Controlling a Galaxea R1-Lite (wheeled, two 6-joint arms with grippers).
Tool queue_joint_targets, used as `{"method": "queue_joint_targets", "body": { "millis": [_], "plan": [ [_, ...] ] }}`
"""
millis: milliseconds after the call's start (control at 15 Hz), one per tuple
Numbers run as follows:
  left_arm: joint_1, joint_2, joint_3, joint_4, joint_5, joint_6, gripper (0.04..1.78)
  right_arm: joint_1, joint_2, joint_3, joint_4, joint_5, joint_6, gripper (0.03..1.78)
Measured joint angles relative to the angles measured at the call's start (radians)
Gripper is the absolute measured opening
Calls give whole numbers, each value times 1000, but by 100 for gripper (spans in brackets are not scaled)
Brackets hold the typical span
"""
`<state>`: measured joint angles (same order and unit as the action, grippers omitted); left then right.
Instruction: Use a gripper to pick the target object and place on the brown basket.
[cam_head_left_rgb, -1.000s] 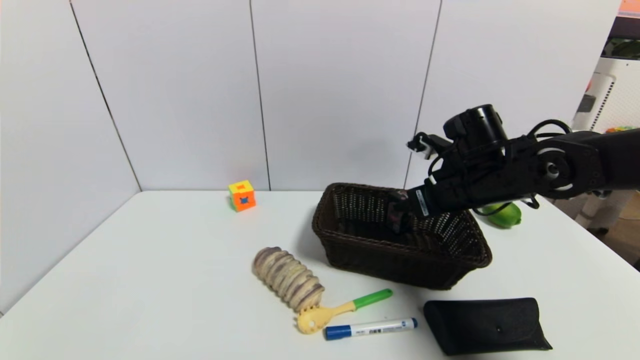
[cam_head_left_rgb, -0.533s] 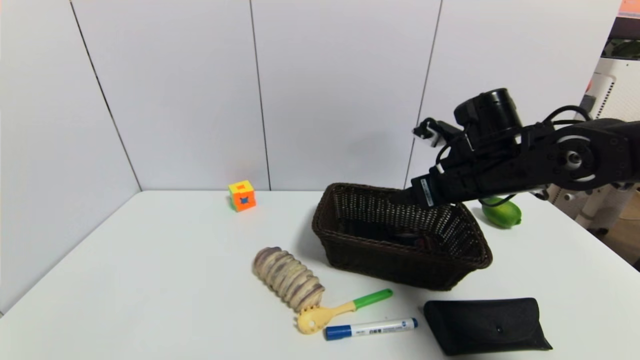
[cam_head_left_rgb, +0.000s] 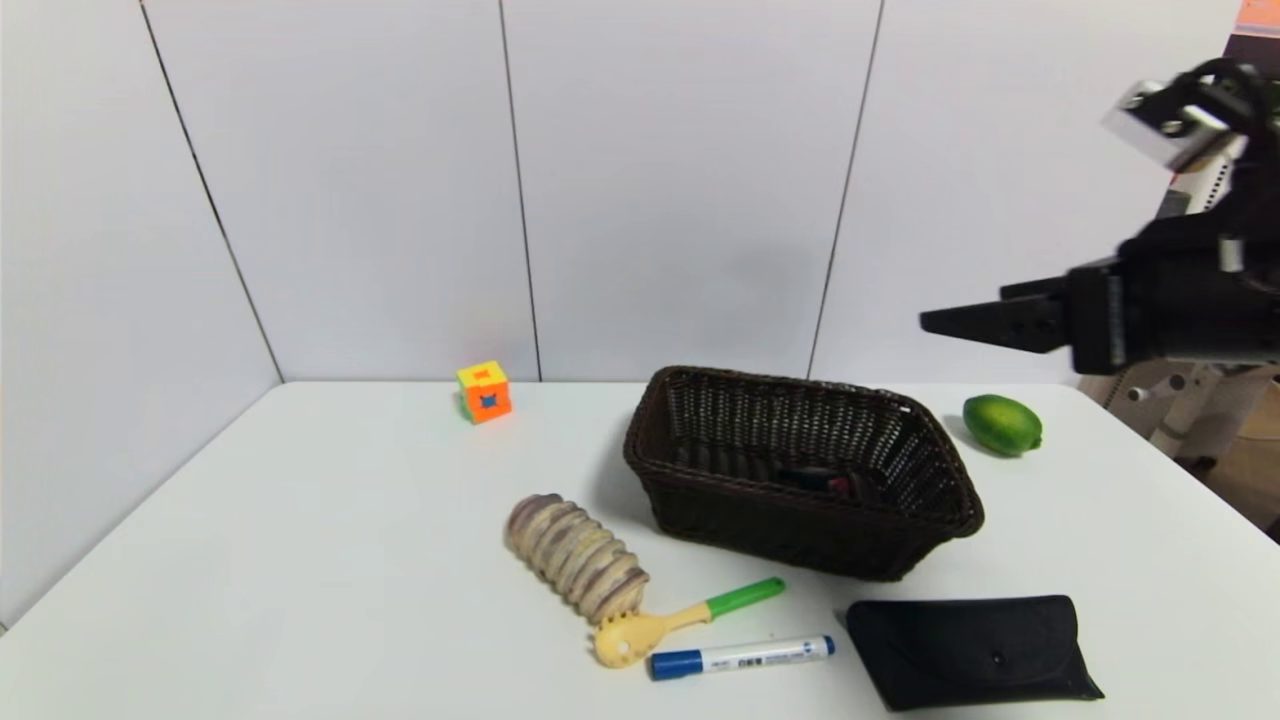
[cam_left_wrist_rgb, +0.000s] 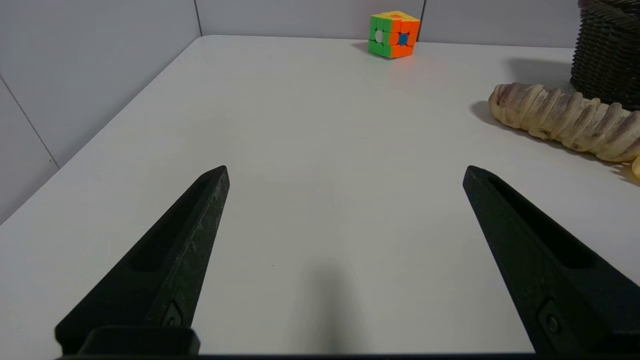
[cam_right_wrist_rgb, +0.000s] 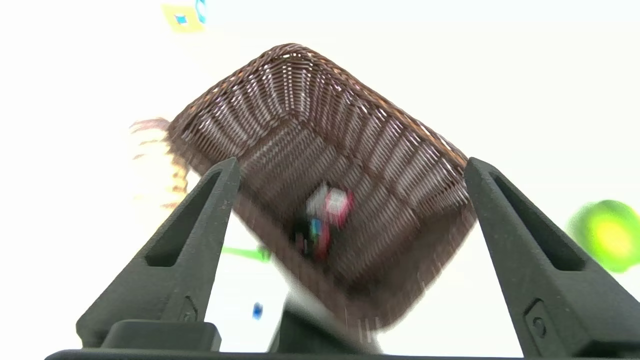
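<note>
The brown basket (cam_head_left_rgb: 800, 500) stands on the white table right of centre; it also shows in the right wrist view (cam_right_wrist_rgb: 320, 145). The small black carton with red and pink print (cam_head_left_rgb: 822, 484) lies on the basket's floor, also seen from the right wrist (cam_right_wrist_rgb: 322, 220). My right gripper (cam_head_left_rgb: 950, 322) is open and empty, raised high above the table to the right of the basket; in its own view (cam_right_wrist_rgb: 350, 167) the fingers stand wide apart. My left gripper (cam_left_wrist_rgb: 345, 172) is open and empty, low over bare table at the left, out of the head view.
An orange-yellow puzzle cube (cam_head_left_rgb: 484, 391) sits at the back left. A ridged bread roll (cam_head_left_rgb: 577, 556), a green-handled scoop (cam_head_left_rgb: 680, 620) and a blue marker (cam_head_left_rgb: 740, 657) lie in front of the basket. A flat black pouch (cam_head_left_rgb: 975, 650) lies front right, a green fruit (cam_head_left_rgb: 1002, 424) behind the basket's right.
The right gripper let go of the black carton inside the basket, then rose and drew back to the right, out of the basket. The carton now lies on the basket floor.
</note>
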<state>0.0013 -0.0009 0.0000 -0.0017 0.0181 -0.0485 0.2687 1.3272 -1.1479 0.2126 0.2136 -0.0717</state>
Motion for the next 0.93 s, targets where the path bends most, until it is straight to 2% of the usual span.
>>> {"method": "queue_joint_targets", "body": {
  "millis": [200, 400, 467, 600, 800, 933],
  "plan": [
    [0, 0, 0, 0, 0, 0, 169, -101, -247, 224, -1, 45, -49, 162],
    [0, 0, 0, 0, 0, 0, 169, -236, -498, 471, -6, 44, -111, 165],
    [0, 0, 0, 0, 0, 0, 169, -274, -572, 558, -15, 29, -126, 166],
    [0, 0, 0, 0, 0, 0, 169, -318, -702, 744, -82, -29, -139, 167],
    [0, 0, 0, 0, 0, 0, 169, -307, -874, 1014, -227, -140, -113, 168],
    [0, 0, 0, 0, 0, 0, 169, -284, -995, 1102, -261, -192, -89, 169]
  ]
}}
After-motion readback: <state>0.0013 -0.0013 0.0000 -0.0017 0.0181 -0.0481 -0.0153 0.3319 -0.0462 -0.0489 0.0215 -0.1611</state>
